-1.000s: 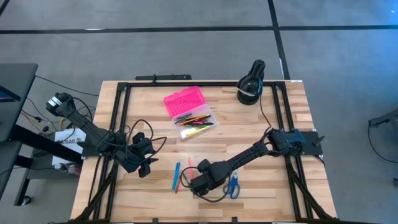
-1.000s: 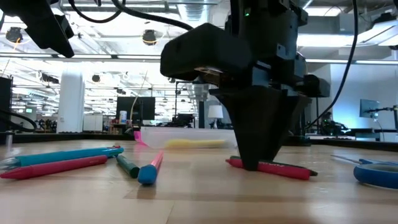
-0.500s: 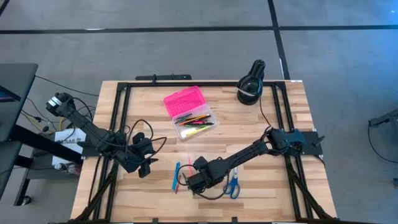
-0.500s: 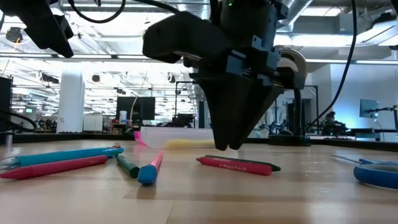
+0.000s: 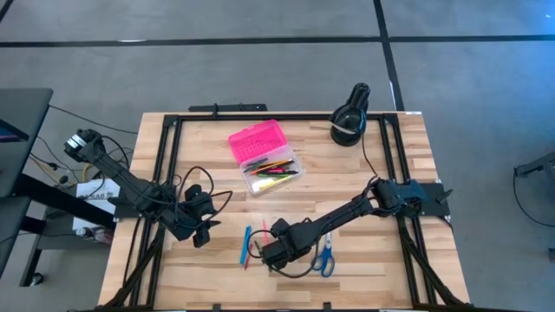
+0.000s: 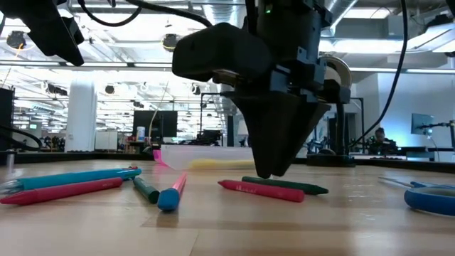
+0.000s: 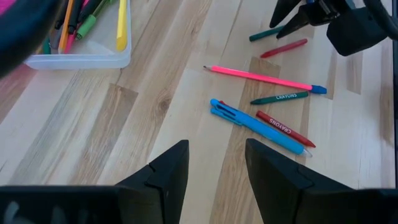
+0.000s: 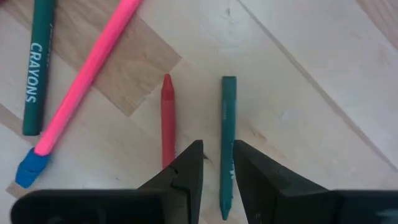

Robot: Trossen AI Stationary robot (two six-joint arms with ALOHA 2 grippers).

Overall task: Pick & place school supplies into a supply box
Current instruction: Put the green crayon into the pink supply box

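The supply box stands at the table's far middle, with its pink lid [image 5: 257, 141] open and several pens in its clear base [image 5: 274, 174]. My right gripper [image 8: 217, 165] points down near the front edge. It is open, with one finger on either side of a green crayon [image 8: 227, 124]. A red crayon [image 8: 167, 118] lies just outside the fingers. Both crayons rest flat on the wood [image 6: 284, 185]. A pink pencil [image 7: 261, 78], a blue pen [image 7: 258, 124] and two more crayons [image 7: 280, 98] lie to their left. Blue-handled scissors [image 5: 326, 257] lie to the right. My left gripper [image 7: 217, 168] waits open at the table's left.
A black round device [image 5: 349, 121] with a white label sits at the far right corner. Black frame rails [image 5: 165, 165] run along the table's sides. Cables loop beside my left arm [image 5: 195, 178]. Bare wood [image 5: 347, 182] lies between the box and the loose supplies.
My right gripper has come up off the red crayon, shifted a little toward the table's left edge and rolled slightly, with its finger gap unchanged. The red crayon has slid left along the table. The green crayon now shows apart from it, just behind.
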